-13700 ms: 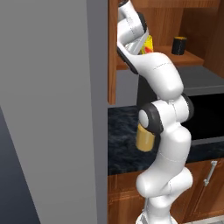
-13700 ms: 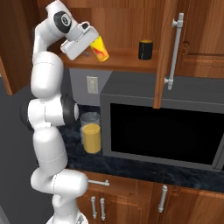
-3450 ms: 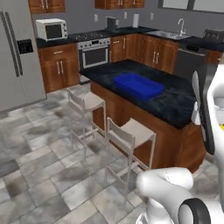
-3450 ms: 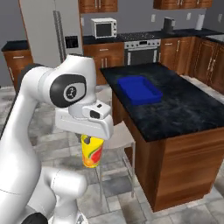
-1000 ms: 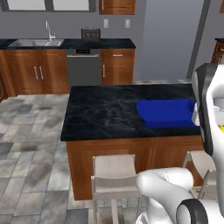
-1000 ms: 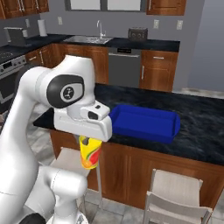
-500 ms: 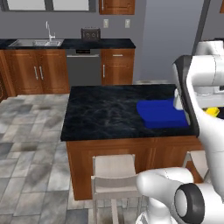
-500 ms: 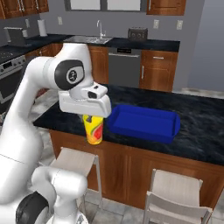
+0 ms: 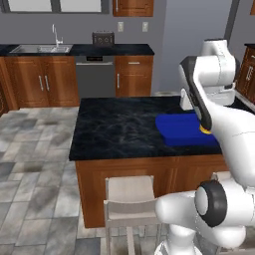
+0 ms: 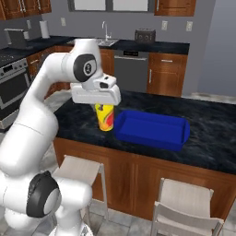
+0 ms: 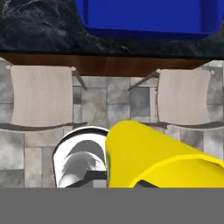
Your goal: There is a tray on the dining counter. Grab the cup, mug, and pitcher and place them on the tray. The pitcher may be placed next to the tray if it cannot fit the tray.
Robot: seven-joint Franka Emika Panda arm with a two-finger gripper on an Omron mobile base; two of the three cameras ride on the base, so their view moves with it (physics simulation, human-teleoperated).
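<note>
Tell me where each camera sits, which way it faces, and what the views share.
Left base view: behind the arm's left, facing the dining counter; arm at right.
Right base view: behind its right; the gripper holds the cup beside the tray.
Hand view: on the hand, looking down past the cup at stools and floor.
All three show the tray.

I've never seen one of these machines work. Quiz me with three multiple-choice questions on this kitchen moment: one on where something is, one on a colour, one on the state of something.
1. The bright blue shallow tray sits on:
A. the black marbled island counter
B. a stool
C. the floor

2. The small tapered cup in the pincer is:
A. black
B. yellow
C. clear

3. The tray is:
A. holding a mug
B. empty
C. upside down

Answers: 1 A, the tray rests on the dark stone top. 2 B, the right base view shows it yellow with a red-orange mark. 3 B, its blue floor is bare, rim up.
</note>
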